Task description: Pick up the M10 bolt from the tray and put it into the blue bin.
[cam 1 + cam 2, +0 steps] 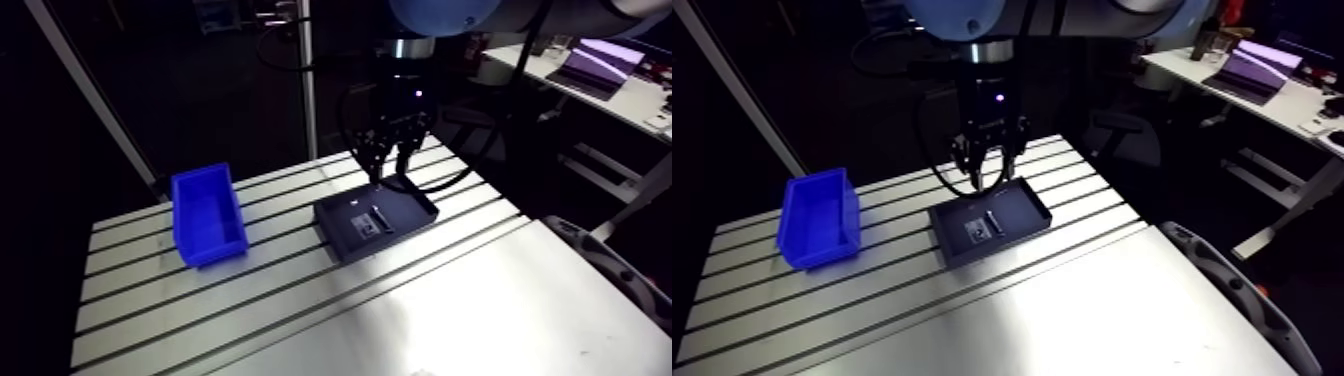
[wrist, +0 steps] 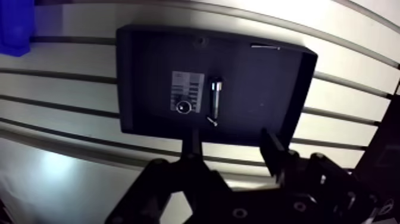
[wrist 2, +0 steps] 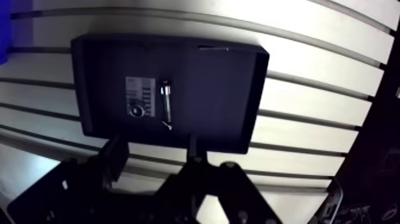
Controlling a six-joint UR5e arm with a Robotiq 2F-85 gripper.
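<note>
M10 bolt: silver, lying flat on the tray floor near the middle, just beside a pale label and ahead of my fingers.
Table: slotted aluminium, carrying the blue bin and the tray, with bare slots between the two.
Blue bin: upright with its open top up, standing off to one side of the tray. Only its own blue walls and floor show inside.
Tray: black, shallow and walled. It holds the bolt, the label and three smaller metal bits.
Gripper: I hover above the tray's near wall with my jaws spread wide and nothing held between them. The bolt sits ahead of the gap, nearer one finger than the other.
Bolt's long axis: it runs straight away from me, across the table's slots. The thicker end seems to point away from me and the slimmer end toward my fingers, though I cannot be sure which end is the head.
Label: a printed rectangle stuck flat to the tray floor, its long edge parallel to the bolt.
Ring: small, round and bright, resting on the label's near end.
Thin metal piece: lies along the tray's far wall, well apart from the bolt.
Small pin: tilted, just off the bolt's near end.
</note>
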